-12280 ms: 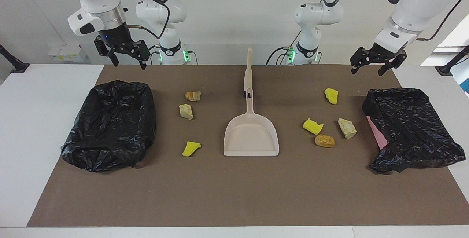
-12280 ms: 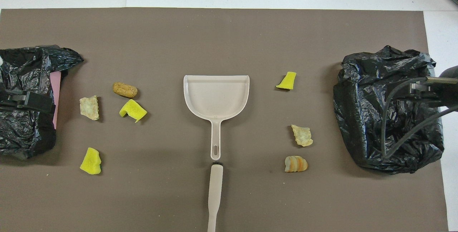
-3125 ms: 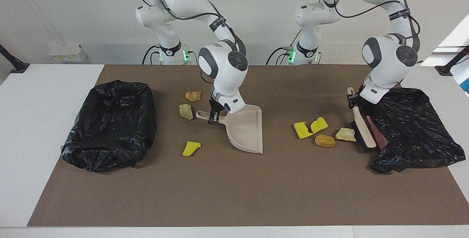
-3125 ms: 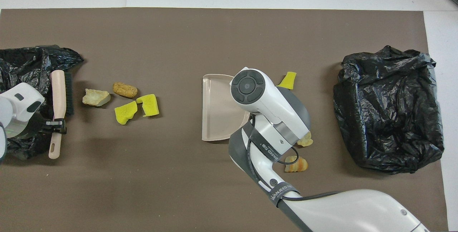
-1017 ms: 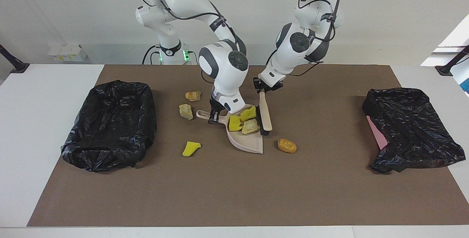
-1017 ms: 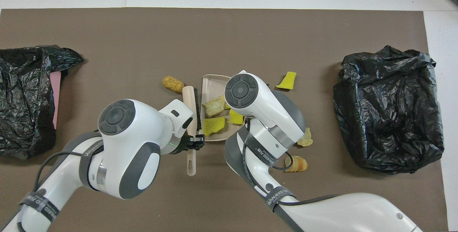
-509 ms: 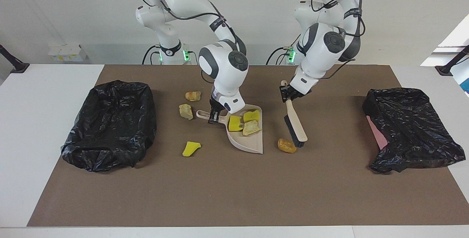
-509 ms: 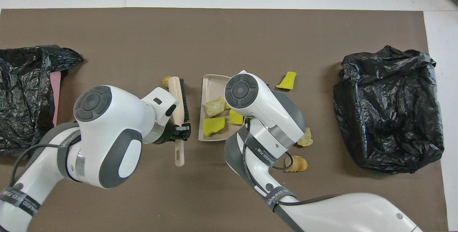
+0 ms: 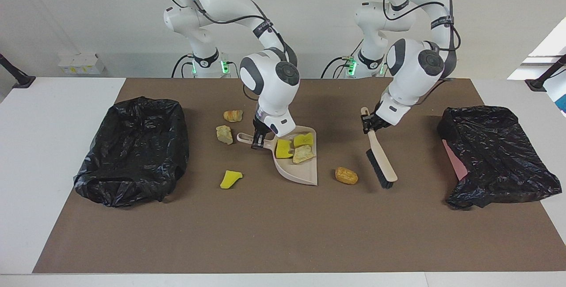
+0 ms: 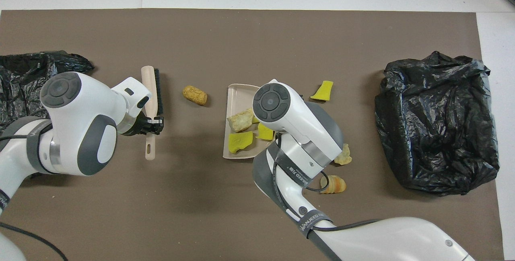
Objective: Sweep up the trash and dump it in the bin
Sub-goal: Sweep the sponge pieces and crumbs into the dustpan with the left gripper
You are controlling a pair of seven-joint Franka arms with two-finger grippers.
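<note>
left hand (image 9: pixel 368 124) grips the brush (image 9: pixel 381 161); right hand (image 9: pixel 258 139) grips the dustpan (image 9: pixel 305 173) holding three lumps (image 9: pixel 303 154).

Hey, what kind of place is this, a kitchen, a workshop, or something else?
Most likely a robotics lab, not a home: two white robot arms are mounted at a plain table under a brown mat, with staged trash, a dustpan and bag-lined bins.

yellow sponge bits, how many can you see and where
3: two yellow pieces lie in the dustpan, and one on the mat nearer the right arm's end. The arm could hide more.
</note>
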